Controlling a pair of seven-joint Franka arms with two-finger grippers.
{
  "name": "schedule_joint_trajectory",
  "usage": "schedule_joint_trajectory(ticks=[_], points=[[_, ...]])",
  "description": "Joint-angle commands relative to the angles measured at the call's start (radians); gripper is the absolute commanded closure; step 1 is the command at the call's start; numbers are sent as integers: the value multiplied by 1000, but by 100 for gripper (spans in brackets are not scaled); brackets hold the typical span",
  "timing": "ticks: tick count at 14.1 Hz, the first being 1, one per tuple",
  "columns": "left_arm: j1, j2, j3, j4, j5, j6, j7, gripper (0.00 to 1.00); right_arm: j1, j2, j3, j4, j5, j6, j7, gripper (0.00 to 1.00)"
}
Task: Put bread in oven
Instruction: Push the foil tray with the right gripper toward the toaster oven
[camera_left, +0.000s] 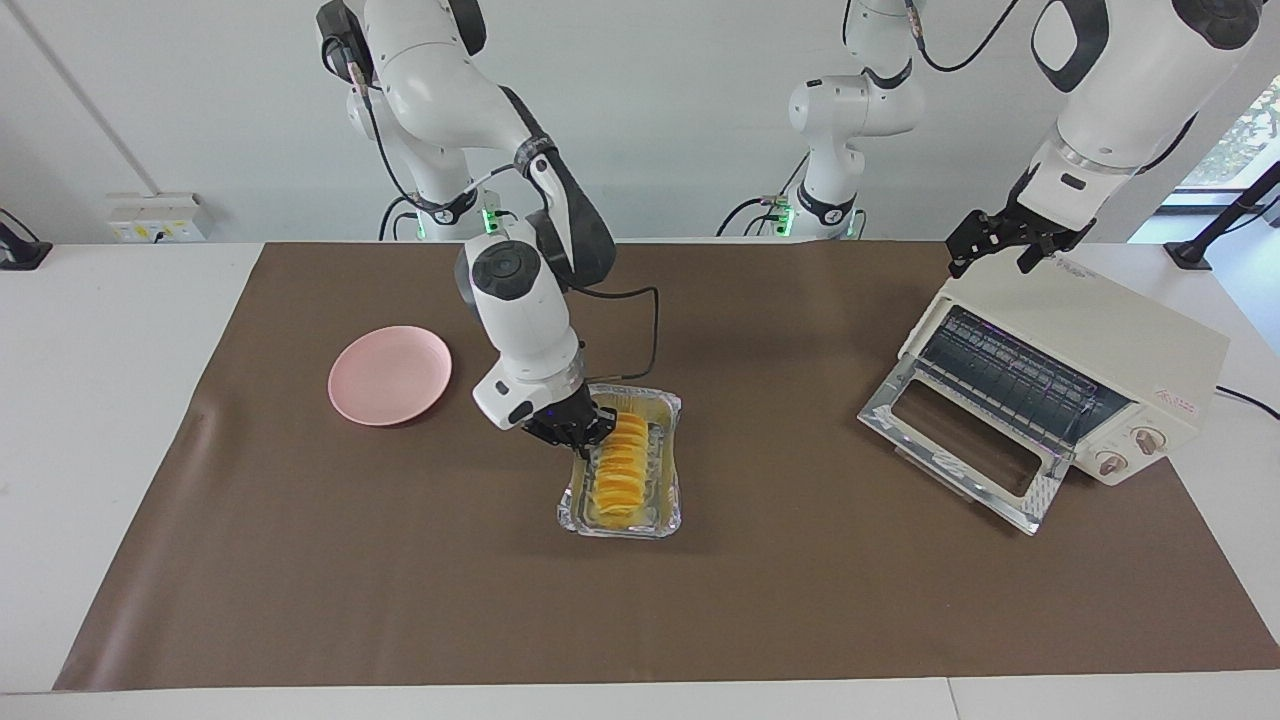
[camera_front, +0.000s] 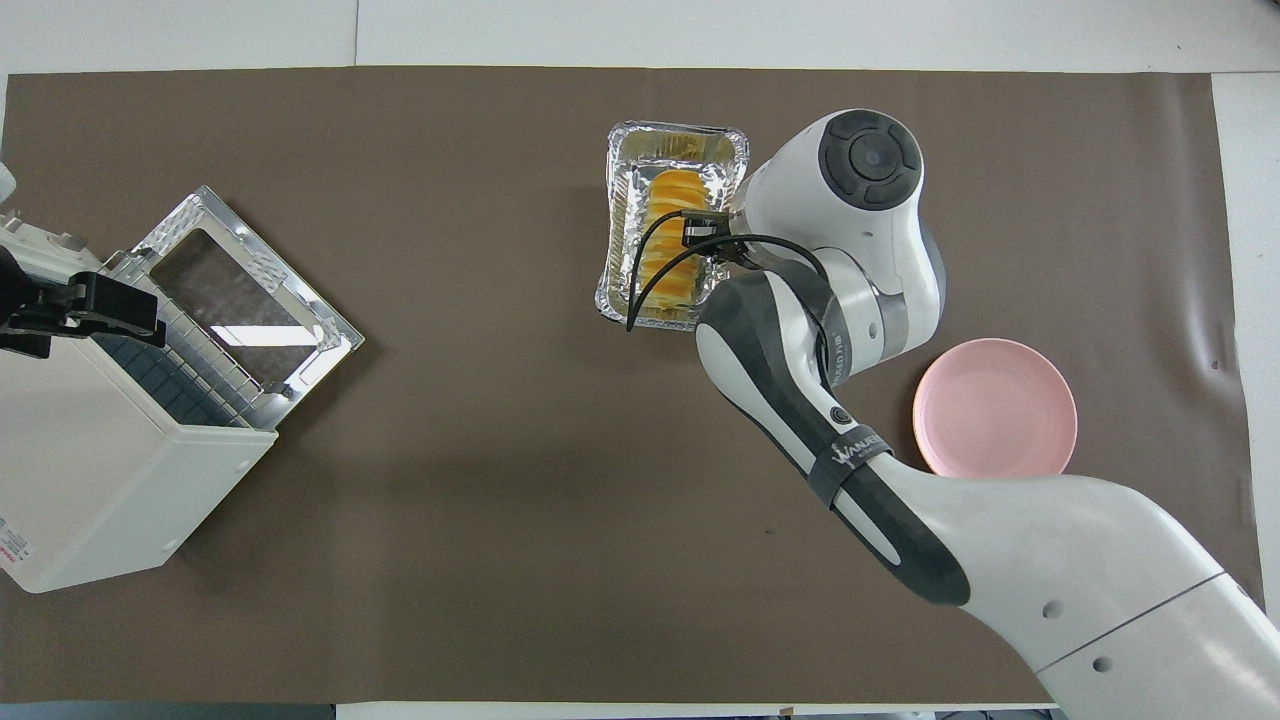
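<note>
The bread (camera_left: 620, 468) (camera_front: 672, 235), a ridged golden-yellow loaf, lies lengthwise in a crinkled foil tray (camera_left: 668, 500) (camera_front: 615, 250) over the middle of the brown mat. My right gripper (camera_left: 590, 428) (camera_front: 705, 235) is shut on the tray's long rim, on the side toward the right arm's end. The cream oven (camera_left: 1130, 340) (camera_front: 90, 470) stands at the left arm's end with its glass door (camera_left: 960, 440) (camera_front: 245, 300) folded down and the wire rack showing. My left gripper (camera_left: 990, 262) (camera_front: 90, 315) hangs open just over the oven's top and holds nothing.
A round pink plate (camera_left: 390, 374) (camera_front: 995, 420) sits on the mat toward the right arm's end. The brown mat (camera_left: 800, 600) covers most of the white table. A wide stretch of bare mat lies between the tray and the oven door.
</note>
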Motion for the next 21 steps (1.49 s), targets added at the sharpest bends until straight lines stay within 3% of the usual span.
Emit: schedule_joint_trajectory(ticks=[1,6,8,9,12,15,18,21], points=[[7,-18,-2,-7,-9,-8,2,0,37,57,-2,40,29,73,72,100],[7,-18,-2,-7,-9,-8,4,0,87,88,-4,20,60,135,118,100],[7,-18,-2,-7,-9,-8,4,0,87,87,-4,20,60,118,119,22],[7,-18,-3,-7,-9,-8,4,0,90,84,-5,22,58,99,121,2],[7,-18,-2,-7,-9,-6,4,0,81,58,-21,52,17,-21,116,0],[2,-18,-5,-7,-9,-11,5,0,6,-10,-25,74,-22,-110,69,0],[-10,-37,-12,-27,-9,-8,10,0,-99,-129,-27,60,-23,-246,-80,0],[-35,-11,-16,-29,-7,98,1,0,-208,-238,-27,59,-23,-388,-228,0]])
